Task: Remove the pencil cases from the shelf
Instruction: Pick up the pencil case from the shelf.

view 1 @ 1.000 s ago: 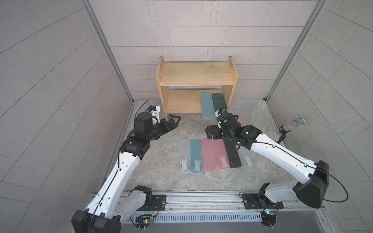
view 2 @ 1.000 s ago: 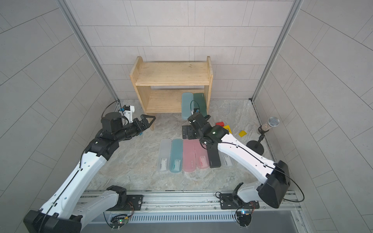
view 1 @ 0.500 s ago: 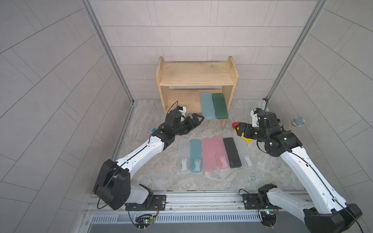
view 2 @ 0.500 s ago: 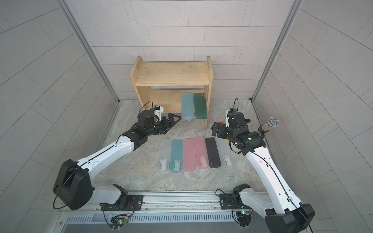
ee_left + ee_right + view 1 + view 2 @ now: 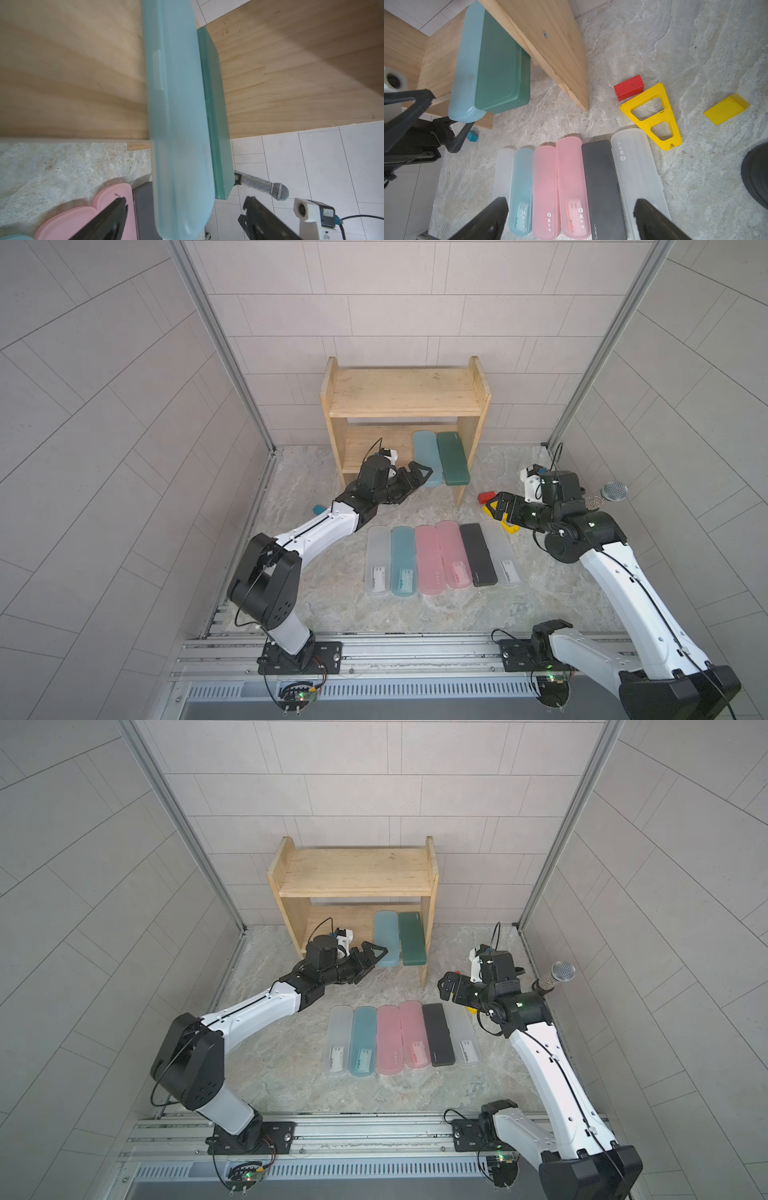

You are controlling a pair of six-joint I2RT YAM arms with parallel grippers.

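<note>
Now the left claw [image 5: 420, 476] gapes around the shelved teal case [image 5: 424, 456]; right claw [image 5: 496, 512] spread, empty.

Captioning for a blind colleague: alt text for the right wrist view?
Six pencil cases lie side by side on the stone tabletop, framed by the open right claw. A light teal case and a dark green case overhang the shelf, the open left claw straddling the teal one's end.

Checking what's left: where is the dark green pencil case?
In both top views the dark green pencil case lies on the shelf, lower tier, right end, beside the light teal case.
</note>
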